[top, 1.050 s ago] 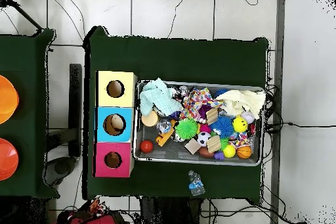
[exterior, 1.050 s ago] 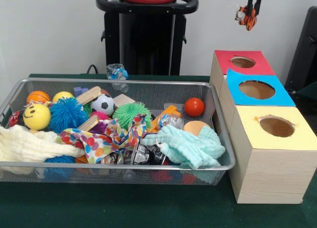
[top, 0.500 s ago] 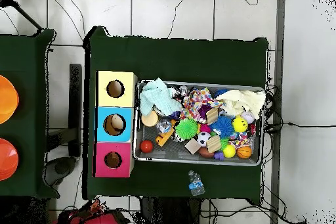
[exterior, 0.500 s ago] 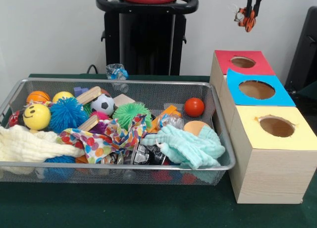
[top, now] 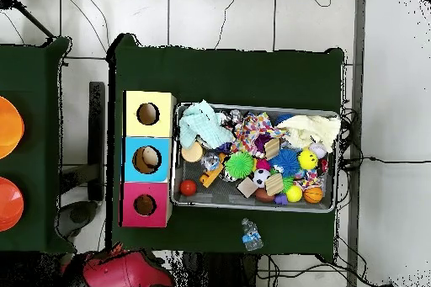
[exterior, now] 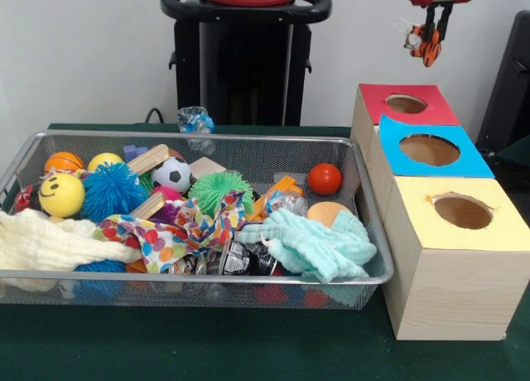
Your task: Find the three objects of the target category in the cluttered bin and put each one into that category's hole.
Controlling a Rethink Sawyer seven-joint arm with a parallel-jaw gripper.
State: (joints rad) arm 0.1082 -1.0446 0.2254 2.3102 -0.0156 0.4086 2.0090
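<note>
Shifted right, gripper (exterior: 431, 35) (closed) grips orange toy (exterior: 428, 46).

Green-covered table (exterior: 248, 348). Directly on it: wire bin (exterior: 273, 275), full of clutter, at the front view's left and centre. Just beside the bin's right end, a row of three wooden boxes, each with a round hole on top: yellow box (exterior: 451, 257) nearest the camera, blue box (exterior: 431, 151) in the middle, red box (exterior: 403, 106) farthest. Boxes touching one another in line. Small plastic bottle (exterior: 195, 120) lying behind the bin, apart from it, near the table's far edge.
</note>
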